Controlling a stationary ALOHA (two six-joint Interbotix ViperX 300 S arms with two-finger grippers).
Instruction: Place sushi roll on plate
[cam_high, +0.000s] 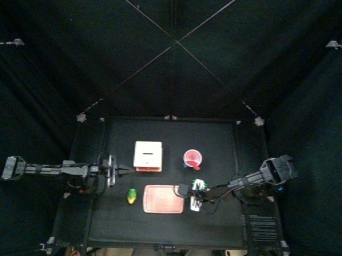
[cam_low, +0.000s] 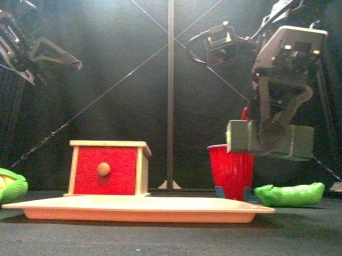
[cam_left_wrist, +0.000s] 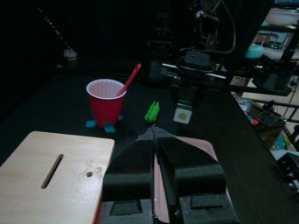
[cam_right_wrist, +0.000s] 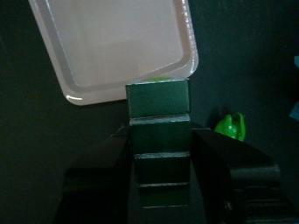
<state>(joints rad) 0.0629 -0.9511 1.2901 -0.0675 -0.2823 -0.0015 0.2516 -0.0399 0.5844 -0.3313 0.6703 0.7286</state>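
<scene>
Right gripper (cam_right_wrist: 160, 124): jaws wide, gripping the sushi roll (cam_low: 270, 140) between them, raised just beside the plate, not touching it. Left gripper (cam_left_wrist: 152, 140): jaws closed, empty, well apart.

Count: one plate, one box (cam_low: 110, 168), one red cup (cam_low: 230, 170), two green pieces (cam_low: 287, 193), one sushi roll.

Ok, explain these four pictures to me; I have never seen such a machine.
It is a robot with two black arms, each ending in a two-jawed gripper. One picture looks straight down on the table, one looks level from its front edge, and two come from cameras on the wrists. On the table lie a pink plate, a box, a red cup, a green piece and a yellow-green piece. The right gripper holds the sushi roll raised just beside the plate; the left gripper rests raised at the side, holding nothing.
</scene>
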